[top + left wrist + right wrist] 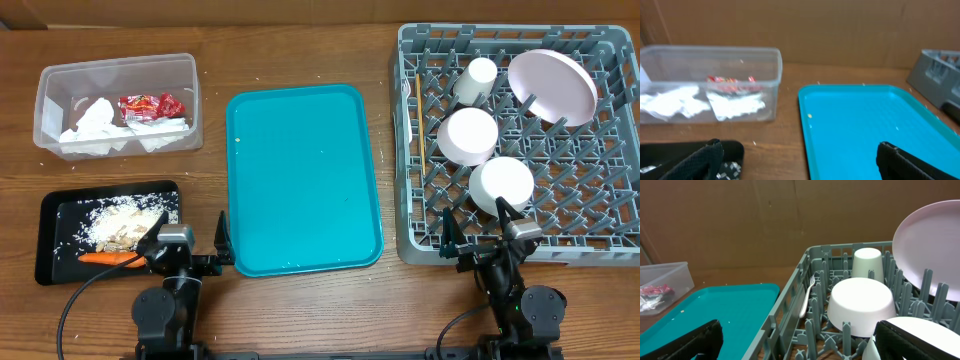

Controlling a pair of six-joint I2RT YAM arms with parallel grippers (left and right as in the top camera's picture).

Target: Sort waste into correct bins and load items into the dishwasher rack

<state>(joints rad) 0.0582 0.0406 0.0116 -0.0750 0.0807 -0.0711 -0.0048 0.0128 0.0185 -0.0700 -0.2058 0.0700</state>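
The grey dishwasher rack (410, 150) at the right holds a tilted white plate (552, 87), a cup (477, 80), two upturned bowls (470, 135) (501, 185) and a thin stick (806, 297) by its left wall. White napkins (95, 125) and a red wrapper (150, 105) lie in the clear tub (45, 80). On the black tray (60, 215) are grainy scraps (125, 222) and a carrot (110, 258). My left gripper (190, 245) (802, 160) hangs open between the black tray and the teal tray, holding nothing. At the rack's front edge my right gripper (480, 232) (800, 342) is open and empty.
A teal tray (300, 180) with only a few crumbs lies between the bins and the rack. A brown cardboard wall runs along the back of the wooden table.
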